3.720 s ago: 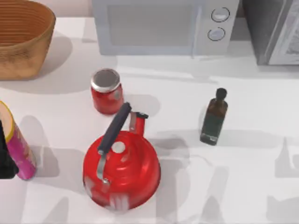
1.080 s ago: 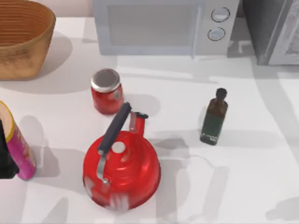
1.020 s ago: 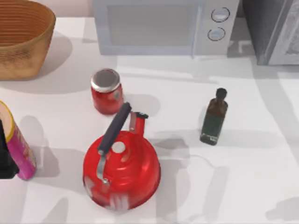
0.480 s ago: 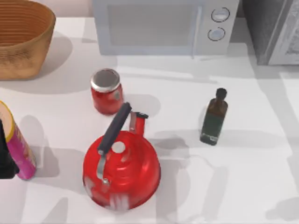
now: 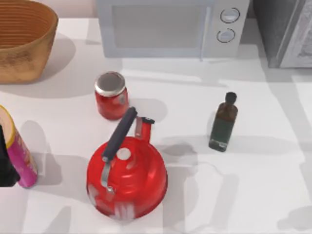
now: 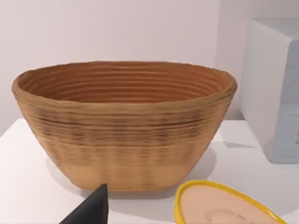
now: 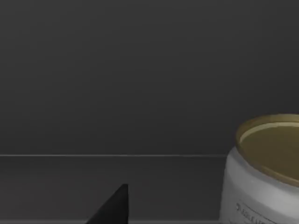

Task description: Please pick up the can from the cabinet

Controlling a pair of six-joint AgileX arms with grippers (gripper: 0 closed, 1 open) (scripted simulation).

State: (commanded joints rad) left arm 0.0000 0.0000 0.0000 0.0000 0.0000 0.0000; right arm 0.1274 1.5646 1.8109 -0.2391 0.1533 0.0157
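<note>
Right wrist view: a white can (image 7: pixel 264 172) with a gold lid is seen inside the dark cabinet (image 7: pixel 140 84), standing on its floor near the front, with open room beside it. One dark fingertip of the right gripper (image 7: pixel 112 207) is seen low in front; finger state cannot be told. Top view: the cabinet (image 5: pixel 285 31) sits at the table's far right corner. Bare table (image 5: pixel 263 185) lies right of the dark bottle (image 5: pixel 223 122). The red kettle (image 5: pixel 127 175), red jar (image 5: pixel 111 95), microwave (image 5: pixel 170 27) and basket (image 5: pixel 24 39) are spread leftward. A pink canister (image 5: pixel 17 148) stands at the left edge, the left gripper (image 5: pixel 6 165) just beside it; its fingers cannot be told.
</note>
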